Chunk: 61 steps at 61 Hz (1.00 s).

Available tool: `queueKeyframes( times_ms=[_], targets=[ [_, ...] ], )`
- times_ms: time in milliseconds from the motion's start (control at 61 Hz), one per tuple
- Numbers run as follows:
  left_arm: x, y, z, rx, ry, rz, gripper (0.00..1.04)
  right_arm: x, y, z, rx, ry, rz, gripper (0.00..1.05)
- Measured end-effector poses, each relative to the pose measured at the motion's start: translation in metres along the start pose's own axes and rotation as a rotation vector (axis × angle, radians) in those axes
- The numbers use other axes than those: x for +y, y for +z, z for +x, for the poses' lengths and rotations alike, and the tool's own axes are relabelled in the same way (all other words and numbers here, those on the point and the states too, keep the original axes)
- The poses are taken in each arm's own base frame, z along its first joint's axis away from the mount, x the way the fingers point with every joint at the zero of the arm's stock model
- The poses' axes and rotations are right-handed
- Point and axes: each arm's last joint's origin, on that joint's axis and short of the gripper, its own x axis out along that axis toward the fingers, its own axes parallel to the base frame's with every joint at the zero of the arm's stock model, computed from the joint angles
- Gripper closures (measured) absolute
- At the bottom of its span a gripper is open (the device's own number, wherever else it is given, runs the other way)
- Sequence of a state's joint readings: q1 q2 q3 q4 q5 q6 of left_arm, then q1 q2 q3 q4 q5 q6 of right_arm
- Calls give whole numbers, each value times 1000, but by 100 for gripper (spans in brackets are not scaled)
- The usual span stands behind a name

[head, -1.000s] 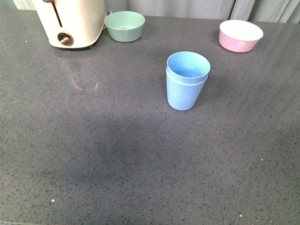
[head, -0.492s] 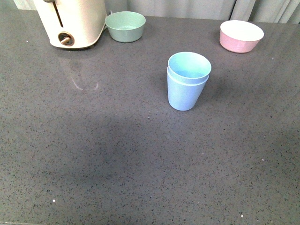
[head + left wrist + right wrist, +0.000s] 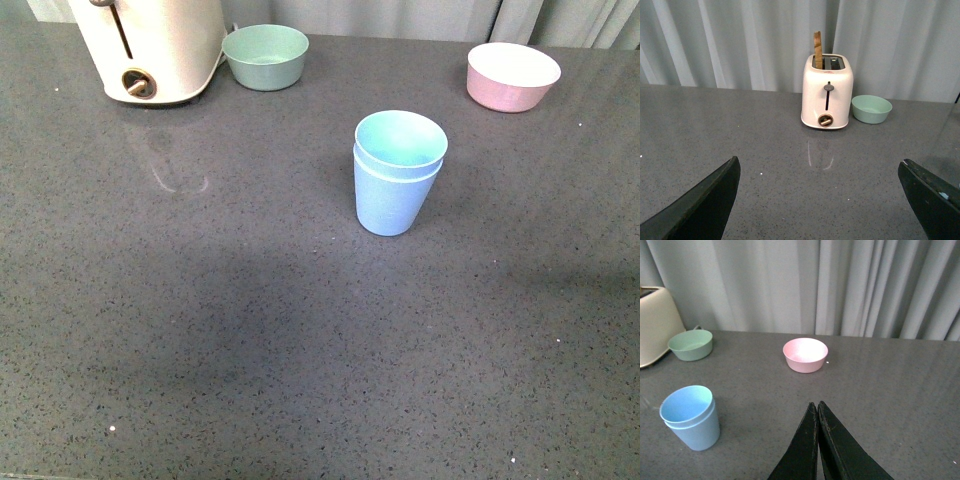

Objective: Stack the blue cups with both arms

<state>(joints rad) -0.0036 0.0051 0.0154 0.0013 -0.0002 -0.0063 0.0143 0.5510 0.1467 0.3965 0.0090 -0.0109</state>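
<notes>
The two blue cups (image 3: 397,175) stand upright in the middle of the grey counter, one nested inside the other, with the inner rim a little above the outer. They also show in the right wrist view (image 3: 691,417). Neither arm shows in the front view. My left gripper (image 3: 817,167) is open and empty above bare counter, facing the toaster; the cups are out of its view. My right gripper (image 3: 817,405) is shut and empty, apart from the cups.
A cream toaster (image 3: 152,48) stands at the back left, with a slice in its slot in the left wrist view (image 3: 827,91). A low green bowl (image 3: 265,55) sits beside it. A pink bowl (image 3: 513,76) sits at the back right. Curtains hang behind the counter.
The stacked cups have not moved. The view shifts very slightly between frames. No arm enters the front view.
</notes>
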Motion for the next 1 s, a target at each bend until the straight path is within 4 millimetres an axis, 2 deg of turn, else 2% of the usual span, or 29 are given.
queueKeyframes(
  times_ms=[230,525,1000],
  targets=[
    [0,0,0,0,0,0,9,-1,-15,-13,0,-2,0,103],
    [0,0,0,0,0,0,9,-1,-24,-22,-3,-2,0,103],
    [0,0,0,0,0,1,9,-1,-26,-32,-32,-2,0,103]
  ],
)
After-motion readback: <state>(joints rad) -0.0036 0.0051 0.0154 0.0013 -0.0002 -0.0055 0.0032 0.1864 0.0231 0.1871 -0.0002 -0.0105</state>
